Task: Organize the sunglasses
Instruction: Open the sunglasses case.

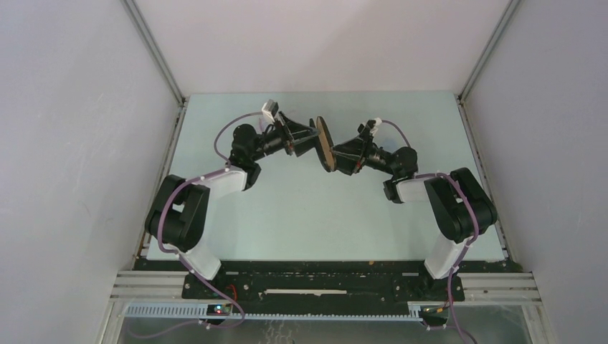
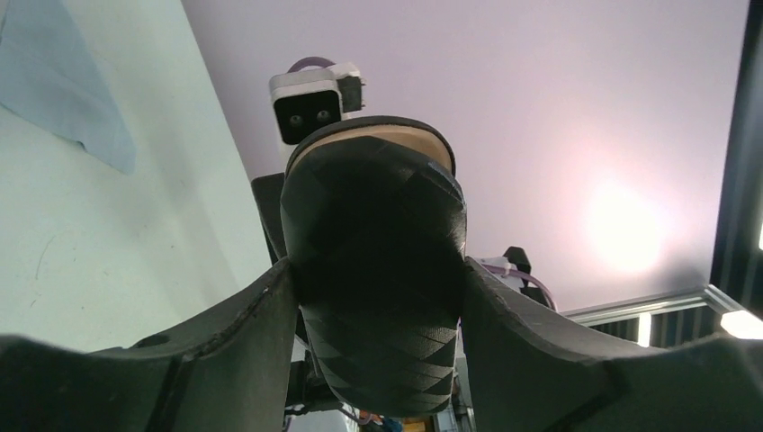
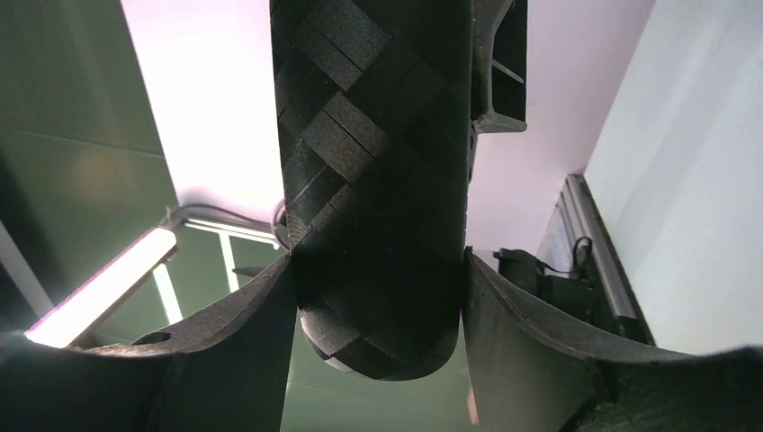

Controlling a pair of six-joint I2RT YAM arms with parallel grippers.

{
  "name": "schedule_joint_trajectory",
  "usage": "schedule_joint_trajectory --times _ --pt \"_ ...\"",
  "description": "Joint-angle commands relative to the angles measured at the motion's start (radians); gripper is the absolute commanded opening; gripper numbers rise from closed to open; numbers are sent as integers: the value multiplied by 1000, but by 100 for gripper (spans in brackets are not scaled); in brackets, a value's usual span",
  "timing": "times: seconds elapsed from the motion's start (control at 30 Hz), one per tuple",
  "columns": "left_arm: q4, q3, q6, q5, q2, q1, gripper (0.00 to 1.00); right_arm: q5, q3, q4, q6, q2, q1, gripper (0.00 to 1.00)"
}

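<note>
The left gripper (image 2: 378,270) is clamped on the black case (image 2: 373,216), its fingers (image 2: 243,324) pressed against both long sides. The right gripper (image 3: 378,261) pinches the same case in the same way from the opposite face. Seen from above, the case hangs between the two arms, well above the table (image 1: 301,215) and toward its far side, turned so that its broad face stands nearly upright. A strip of tan lining (image 2: 396,135) shows along one edge (so the lid may be ajar, though the pictures do not settle it). The sunglasses are not visible in any view, and it cannot be told whether they sit inside the case or somewhere out of sight. A blue-grey cloth (image 2: 63,81) lies flat on the table.

The main risk probably comes from two arms sharing one stiff object. If they move out of step, pulling or twisting against each other, the case could slide out of one grip or be strained at its hinge. Each hold is across the curved long sides, which likely lets the fingers creep off. If one side lets go, the other has only its own hold, and the case would probably swing down. With the case on edge and possibly ajar, anything inside (a thin-framed pair would suffer) might drop out.
</note>
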Motion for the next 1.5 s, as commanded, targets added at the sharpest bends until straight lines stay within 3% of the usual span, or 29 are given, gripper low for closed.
schedule_joint_trajectory --times 0.0,0.23,0.63,0.97,1.13,1.2,1.47 --pt "234 7 -35 42 -23 23 0 85 2 51 228 27 -7 0" --pt "484 1 -102 102 17 35 0 188 -21 52 433 78 46 0" --pt "501 -31 14 207 25 40 0 348 -67 51 571 76 81 0" --pt "505 -65 73 243 35 44 0 357 -81 51 590 97 90 1" --pt "506 -67 60 233 53 44 0 351 -81 53 563 92 89 48" --pt "505 -62 50 232 58 46 0 339 -79 51 545 86 82 60" --pt "501 -69 30 224 68 53 0 280 -80 52 464 57 45 77"
